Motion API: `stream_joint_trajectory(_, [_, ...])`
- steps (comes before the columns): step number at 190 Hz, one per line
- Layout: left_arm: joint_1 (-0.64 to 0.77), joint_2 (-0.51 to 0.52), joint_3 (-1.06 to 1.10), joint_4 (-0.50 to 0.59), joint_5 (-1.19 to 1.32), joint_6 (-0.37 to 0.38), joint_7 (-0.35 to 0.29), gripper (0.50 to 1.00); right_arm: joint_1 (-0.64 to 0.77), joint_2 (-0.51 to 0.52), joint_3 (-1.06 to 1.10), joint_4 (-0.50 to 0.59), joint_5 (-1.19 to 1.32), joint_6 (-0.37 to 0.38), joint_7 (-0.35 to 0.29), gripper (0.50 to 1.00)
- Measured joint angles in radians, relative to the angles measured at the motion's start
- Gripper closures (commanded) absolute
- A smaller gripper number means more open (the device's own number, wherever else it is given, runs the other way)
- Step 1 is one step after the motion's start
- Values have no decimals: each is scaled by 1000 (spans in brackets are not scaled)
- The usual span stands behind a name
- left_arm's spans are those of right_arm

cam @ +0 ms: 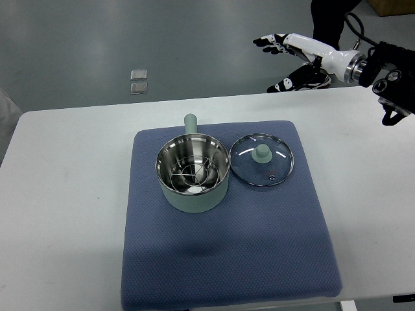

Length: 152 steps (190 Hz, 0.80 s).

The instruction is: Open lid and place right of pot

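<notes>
Raised in the upper right of the frame, the right robot hand (293, 55) hangs above and beyond the far edge of the white surface (65, 194), its white and black fingers (267, 43) spread apart and holding nothing. Its arm enters from the right edge, with a black wrist section and cabling.

Well apart from that robot hand, lower and toward the centre of the frame, the glass lid (262, 159) lies flat on a blue mat (227, 259), its pale green knob pointing up. It sits just beside the right side of the pot (192, 173), rims close or barely touching; which one cannot be told.

The pot, pale green outside and steel inside, stands open on the mat with a wire rack visible within and its handle (190, 123) pointing toward the top of the frame.

On the grey floor at upper left, 2 small square plates (138, 81) lie together.
</notes>
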Motion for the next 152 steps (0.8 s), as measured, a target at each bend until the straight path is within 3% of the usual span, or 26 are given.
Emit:
stream_joint_trajectory(43, [0,0,0,0,0,0,0,500,-152,95,220,-137,342,52,-25,570])
stream_joint_trajectory(90, [0,0,0,0,1,0,0,500,-269,200,268,-234,641,78,-121,570])
stream_joint_trajectory(152, [0,0,0,0,0,0,0,500,-316,273,315,-271,744,39,-113,568])
